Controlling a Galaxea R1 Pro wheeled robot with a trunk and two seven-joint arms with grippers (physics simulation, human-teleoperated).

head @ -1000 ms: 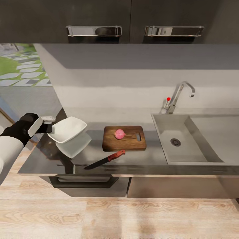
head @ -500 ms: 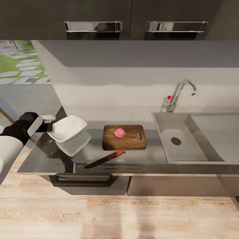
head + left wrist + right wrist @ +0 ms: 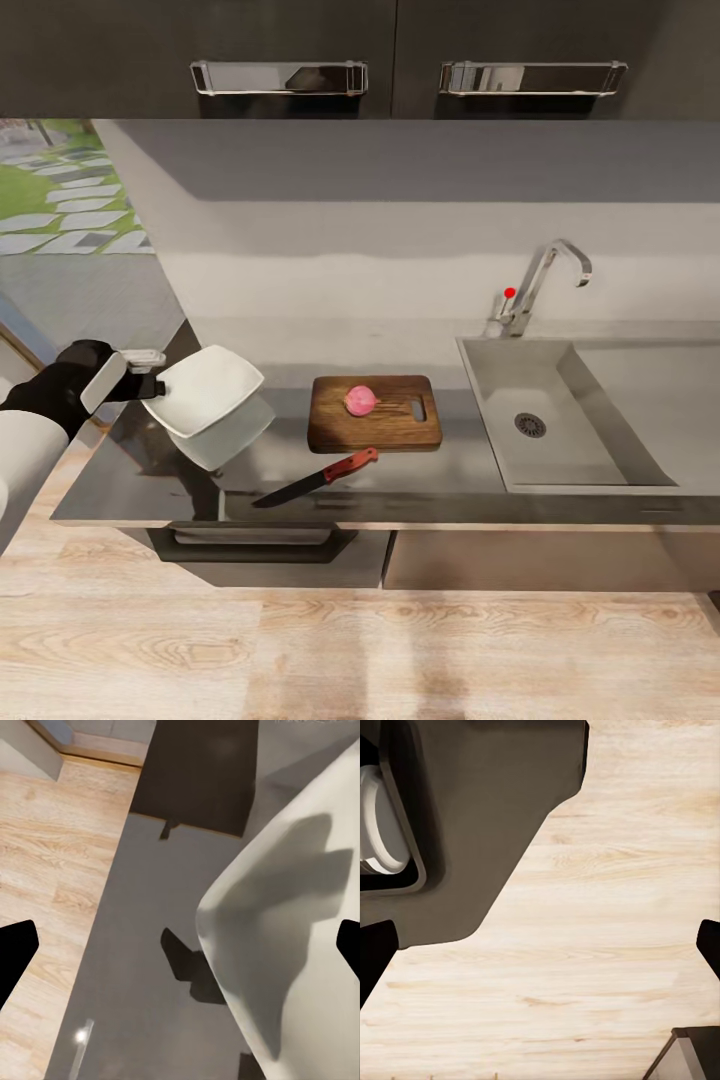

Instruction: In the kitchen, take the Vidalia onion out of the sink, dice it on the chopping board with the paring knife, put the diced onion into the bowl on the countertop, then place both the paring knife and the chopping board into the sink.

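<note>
Onion (image 3: 361, 401) rested on chopping board (image 3: 375, 414), well right of left gripper (image 3: 158, 384). Left gripper was open at white bowl's rim. Knife (image 3: 315, 478) lay near board's front edge.

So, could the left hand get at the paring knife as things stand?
Probably yes. The left hand is at the bowl, open at its rim and holding nothing. The paring knife lies unobstructed in front of the chopping board.
</note>
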